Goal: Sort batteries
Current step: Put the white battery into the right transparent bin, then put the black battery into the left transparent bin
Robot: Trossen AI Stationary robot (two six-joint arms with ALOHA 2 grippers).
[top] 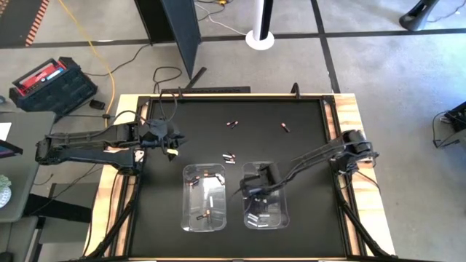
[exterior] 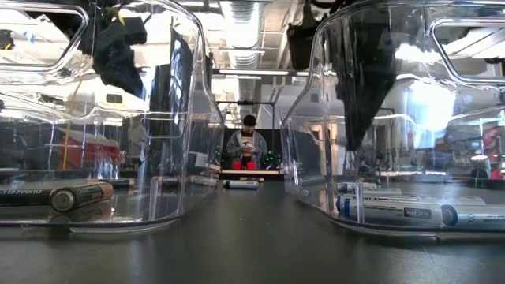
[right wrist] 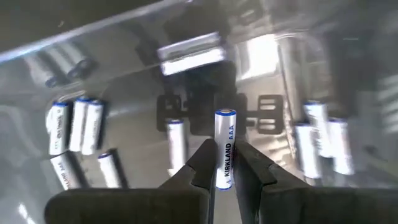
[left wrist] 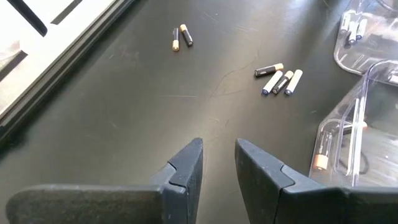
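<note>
Item: right gripper (right wrist: 225,167), over the right clear bin (top: 280,216), fingers closed on a white Kirkland AAA battery (right wrist: 224,148), held upright above white cells (right wrist: 73,126) already lying in that bin.

Item: left gripper (left wrist: 219,163), hovering over bare mat near the left table edge, fingers a little apart and holding nothing.

Handling note: judged best to lower the held cell close to the bin floor before parting the fingers, so it landed beside the others and did not bounce out over the wall.

Item: left clear bin (top: 187,211), holding dark copper-ended cells (exterior: 59,196).

Item: loose batteries, a cluster (left wrist: 279,77) near the bins and a pair (left wrist: 181,37) farther off.

Surface: black mat (top: 204,138) on a wood-edged table.

Room: grey floor, a red toolbox (top: 49,81), a seated person (exterior: 247,142) far behind
</note>
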